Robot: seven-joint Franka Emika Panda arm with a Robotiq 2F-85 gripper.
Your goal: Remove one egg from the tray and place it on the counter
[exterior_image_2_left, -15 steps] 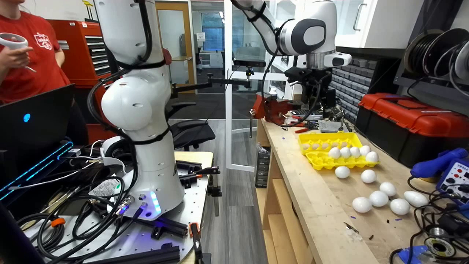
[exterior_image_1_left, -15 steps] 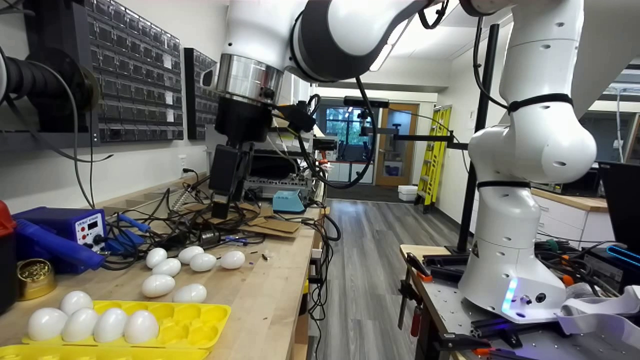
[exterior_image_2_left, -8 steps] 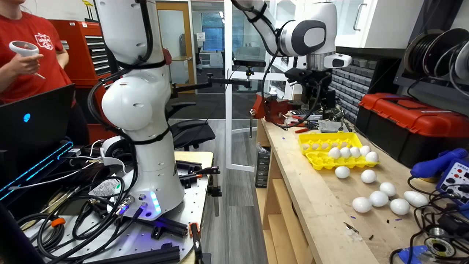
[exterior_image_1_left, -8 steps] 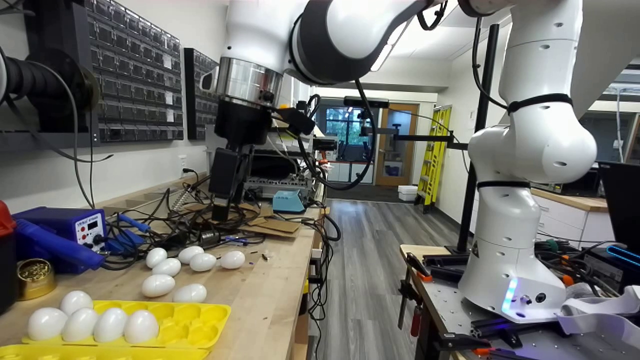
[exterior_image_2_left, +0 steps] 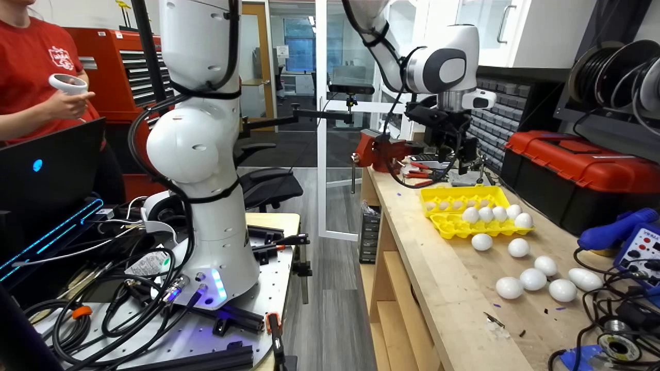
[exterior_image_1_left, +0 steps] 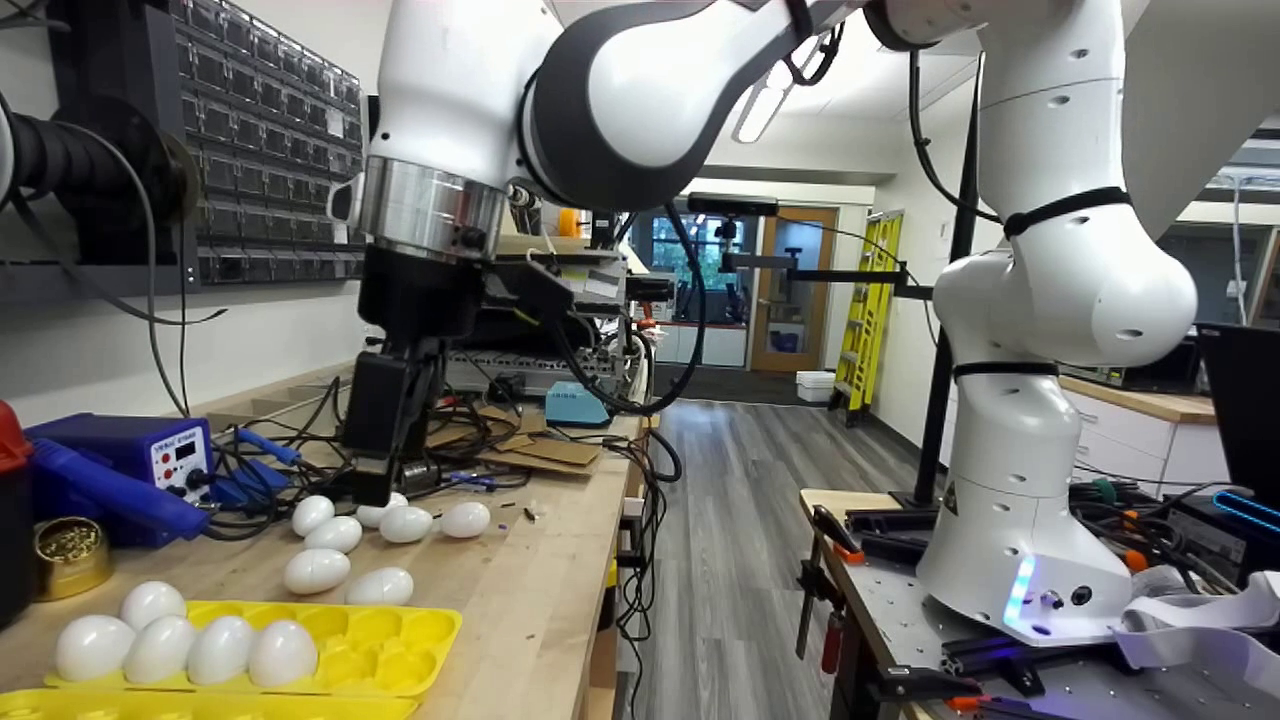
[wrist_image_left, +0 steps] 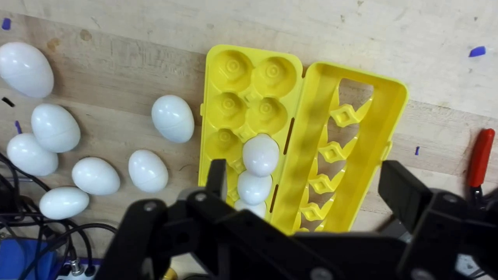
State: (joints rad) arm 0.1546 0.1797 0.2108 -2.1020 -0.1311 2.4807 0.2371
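The yellow tray (wrist_image_left: 232,67) lies open on the wooden counter (wrist_image_left: 128,25); it shows in both exterior views (exterior_image_1_left: 400,650) (exterior_image_2_left: 490,194). Several white eggs sit in its cups, such as one egg (wrist_image_left: 260,155), also seen in an exterior view (exterior_image_2_left: 470,215). Several cups are bare. More white eggs, such as a loose egg (wrist_image_left: 173,118), lie on the counter beside the tray. My gripper (wrist_image_left: 307,177) is open and empty, above the tray in the wrist view, its fingers wide apart. It hangs over the counter in both exterior views (exterior_image_1_left: 372,488) (exterior_image_2_left: 466,161). The gripper hides the tray's lower end.
Cables and a blue soldering station (exterior_image_1_left: 140,470) lie near the loose eggs. A black and red toolbox (exterior_image_2_left: 588,180) stands by the wall beside the tray. A red vice (exterior_image_2_left: 379,152) and red-handled tools (wrist_image_left: 481,157) are past the tray's lid.
The arm and gripper have moved left and down in an exterior view, and slightly right and down in an exterior view. The eggs and tray have not moved.
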